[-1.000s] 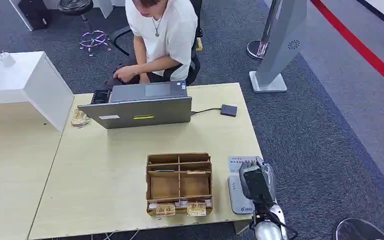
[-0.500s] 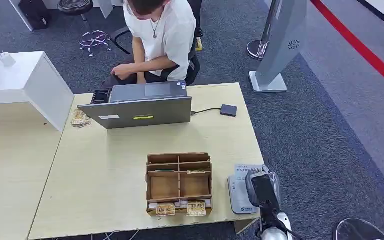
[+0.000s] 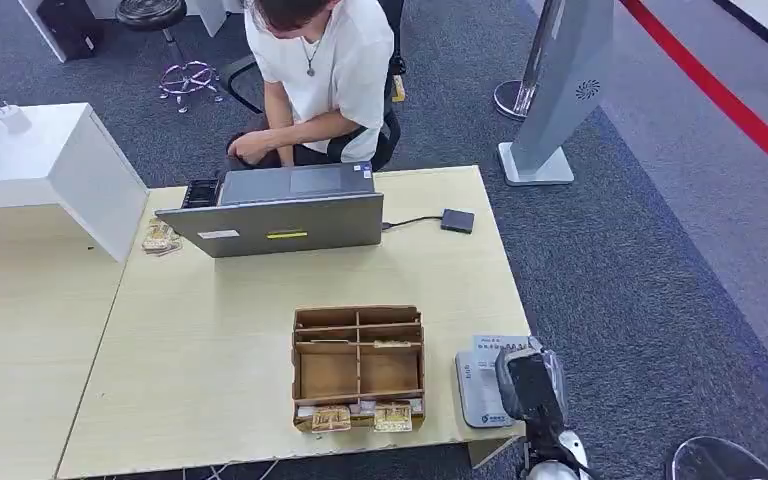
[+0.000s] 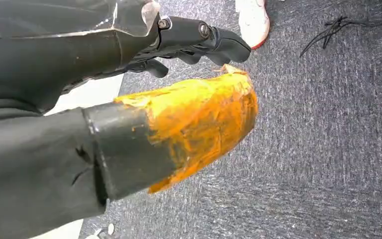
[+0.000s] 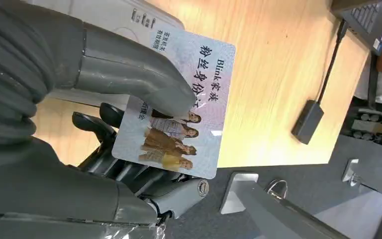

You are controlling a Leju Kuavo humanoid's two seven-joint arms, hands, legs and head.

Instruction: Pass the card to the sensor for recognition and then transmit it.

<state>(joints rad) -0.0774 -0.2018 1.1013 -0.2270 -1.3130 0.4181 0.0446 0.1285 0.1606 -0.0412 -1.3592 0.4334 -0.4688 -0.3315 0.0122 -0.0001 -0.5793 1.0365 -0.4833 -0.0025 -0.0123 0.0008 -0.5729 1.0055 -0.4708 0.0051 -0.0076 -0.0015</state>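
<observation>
The right hand (image 5: 129,129), lower left of the right wrist view, pinches the pale printed plastic card (image 5: 176,107) between thumb and fingers, flat over the grey card-reader sensor (image 3: 478,392) at the lower right of the head view. Judged step: presenting for recognition; next, carry it onward. Its long axis runs from lower left to upper right, free end toward the wooden tabletop (image 5: 268,74). The left hand (image 4: 199,42) hangs open, holding nothing.

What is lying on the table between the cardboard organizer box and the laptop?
In the head view, nothing: bare table separates the cardboard organizer box from the laptop.
</observation>
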